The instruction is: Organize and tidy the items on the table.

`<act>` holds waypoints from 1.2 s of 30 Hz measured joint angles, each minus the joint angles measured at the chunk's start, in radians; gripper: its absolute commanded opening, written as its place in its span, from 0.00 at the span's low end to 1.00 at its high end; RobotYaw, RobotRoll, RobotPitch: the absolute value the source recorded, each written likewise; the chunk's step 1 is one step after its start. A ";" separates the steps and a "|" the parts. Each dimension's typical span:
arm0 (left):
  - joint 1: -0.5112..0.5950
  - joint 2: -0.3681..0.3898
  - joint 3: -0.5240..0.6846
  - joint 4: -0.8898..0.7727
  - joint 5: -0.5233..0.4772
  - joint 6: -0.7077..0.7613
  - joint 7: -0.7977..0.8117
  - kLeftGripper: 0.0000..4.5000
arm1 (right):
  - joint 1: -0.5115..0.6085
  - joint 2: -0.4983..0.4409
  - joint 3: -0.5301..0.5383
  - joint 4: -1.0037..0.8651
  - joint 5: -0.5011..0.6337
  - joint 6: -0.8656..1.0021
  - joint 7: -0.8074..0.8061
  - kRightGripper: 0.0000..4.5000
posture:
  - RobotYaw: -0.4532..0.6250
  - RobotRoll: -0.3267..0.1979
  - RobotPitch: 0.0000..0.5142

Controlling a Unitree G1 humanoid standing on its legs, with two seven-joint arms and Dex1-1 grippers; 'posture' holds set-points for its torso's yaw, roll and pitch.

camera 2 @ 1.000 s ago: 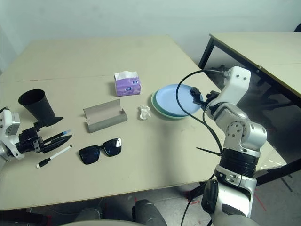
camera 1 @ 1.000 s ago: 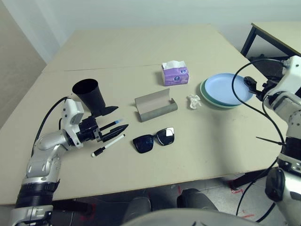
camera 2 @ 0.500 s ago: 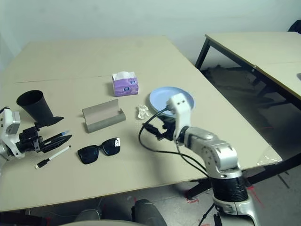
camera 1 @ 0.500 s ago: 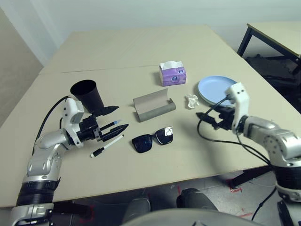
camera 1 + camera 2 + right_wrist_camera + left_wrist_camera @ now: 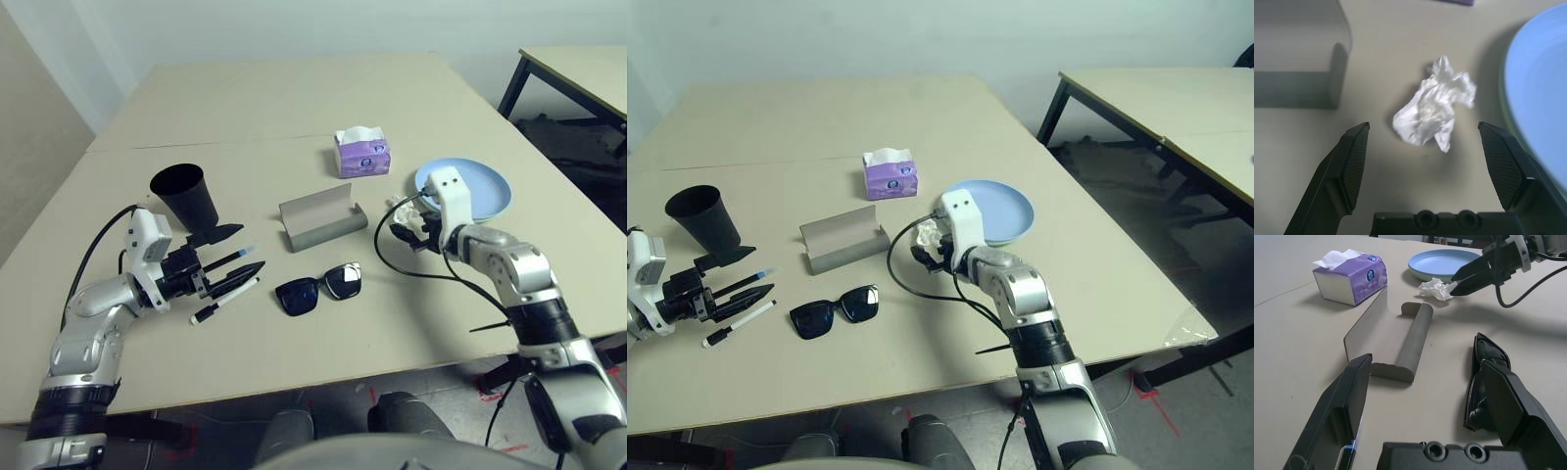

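Right gripper (image 5: 1425, 161) spread wide, holding nothing, the white crumpled wad (image 5: 1433, 109) on the table (image 5: 294, 98) just ahead, untouched. From the head view the arm hides part of that wad and the near rim of the blue plate (image 5: 485, 186). Left gripper (image 5: 230, 266) gapes empty over the pens (image 5: 225, 302), one partly covered.

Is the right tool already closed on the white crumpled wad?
No. The right tool stands open, and the white crumpled wad lies on the table ahead of it, untouched.
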 measured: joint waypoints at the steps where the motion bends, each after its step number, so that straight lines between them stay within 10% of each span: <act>1: 0.002 0.000 0.002 -0.001 0.000 0.002 0.001 1.00 | -0.008 0.004 0.002 0.016 -0.012 -0.012 -0.005 0.99 | 0.37 0.62 0.00; 11: 0.008 0.000 0.013 -0.046 -0.006 0.026 0.017 1.00 | -0.059 0.082 0.010 0.137 -0.047 -0.053 0.016 0.96 | 0.38 0.62 0.00; 24: 0.021 -0.004 0.014 -0.082 -0.029 0.046 0.035 1.00 | -0.074 0.095 0.009 0.177 -0.066 -0.074 0.045 0.01 | 0.37 0.62 0.00; 36: 0.009 -0.012 0.011 -0.081 -0.029 0.047 0.035 1.00 | -0.212 0.030 -0.147 0.027 0.001 0.046 0.054 0.01 | 0.36 0.62 0.00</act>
